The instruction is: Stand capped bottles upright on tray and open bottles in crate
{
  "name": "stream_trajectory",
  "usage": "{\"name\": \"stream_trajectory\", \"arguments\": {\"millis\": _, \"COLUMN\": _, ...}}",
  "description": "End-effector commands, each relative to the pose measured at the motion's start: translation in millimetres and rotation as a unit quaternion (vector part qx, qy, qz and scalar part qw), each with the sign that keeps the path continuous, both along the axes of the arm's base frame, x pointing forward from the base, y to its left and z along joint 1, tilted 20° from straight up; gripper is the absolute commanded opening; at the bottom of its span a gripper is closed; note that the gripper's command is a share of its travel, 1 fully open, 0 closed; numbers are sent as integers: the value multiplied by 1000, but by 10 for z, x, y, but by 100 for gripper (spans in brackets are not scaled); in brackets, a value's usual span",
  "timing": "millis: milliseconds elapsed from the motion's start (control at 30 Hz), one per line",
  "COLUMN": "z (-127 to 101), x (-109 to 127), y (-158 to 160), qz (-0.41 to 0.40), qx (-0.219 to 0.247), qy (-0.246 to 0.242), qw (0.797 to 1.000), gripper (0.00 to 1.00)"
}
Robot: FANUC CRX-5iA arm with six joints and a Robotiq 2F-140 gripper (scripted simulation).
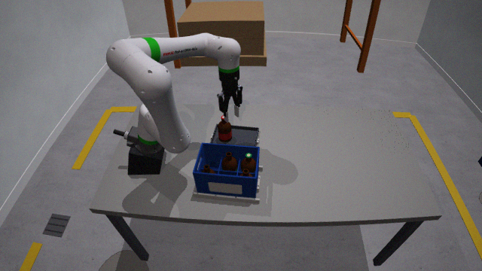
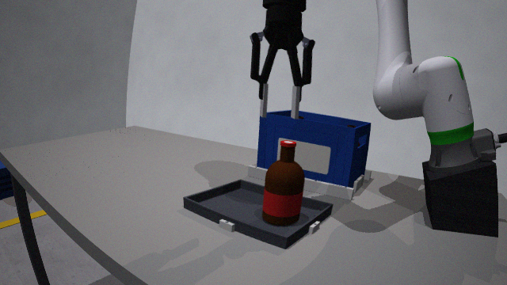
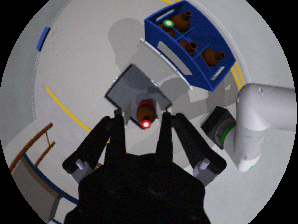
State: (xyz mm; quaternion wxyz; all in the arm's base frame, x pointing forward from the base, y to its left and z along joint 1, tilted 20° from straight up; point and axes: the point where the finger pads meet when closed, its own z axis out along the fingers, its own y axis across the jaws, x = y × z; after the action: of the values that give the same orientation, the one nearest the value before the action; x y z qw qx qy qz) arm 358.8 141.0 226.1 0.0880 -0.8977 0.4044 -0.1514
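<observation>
A brown bottle with a red cap and red label (image 1: 225,132) (image 2: 283,190) (image 3: 145,111) stands upright on the dark tray (image 1: 246,135) (image 2: 230,201) (image 3: 124,91), near one corner. My gripper (image 1: 231,113) (image 2: 280,117) (image 3: 143,105) is partly open and empty, above the red cap and not touching it. The blue crate (image 1: 200,184) (image 2: 341,158) (image 3: 201,80) stands level beside the tray. In it are a green-capped bottle (image 1: 248,164) (image 3: 168,24) and three open brown bottles (image 1: 229,163) (image 3: 213,57). Their lower parts are hidden by the crate walls.
Pale locating strips (image 1: 226,197) (image 2: 329,189) edge the crate, and small pale blocks (image 2: 226,225) touch the tray's sides. The arm's dark base (image 1: 146,161) (image 2: 459,198) stands on the table (image 1: 339,169) beside them. Cardboard boxes (image 1: 222,31) are on the floor behind.
</observation>
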Motion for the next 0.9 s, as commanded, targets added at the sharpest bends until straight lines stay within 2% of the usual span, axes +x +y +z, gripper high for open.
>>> {"name": "stream_trajectory", "arguments": {"millis": 0, "z": 40, "x": 107, "y": -106, "qz": 1, "qx": 1, "qy": 1, "qw": 1000, "gripper": 38}}
{"name": "stream_trajectory", "arguments": {"millis": 167, "z": 51, "x": 128, "y": -135, "qz": 0, "qx": 0, "qy": 0, "qw": 1000, "gripper": 38}}
{"name": "stream_trajectory", "arguments": {"millis": 633, "z": 160, "x": 438, "y": -467, "qz": 1, "qx": 1, "qy": 2, "qw": 1000, "gripper": 38}}
{"name": "stream_trajectory", "arguments": {"millis": 867, "z": 172, "x": 478, "y": -569, "qz": 0, "qx": 0, "qy": 1, "qw": 1000, "gripper": 38}}
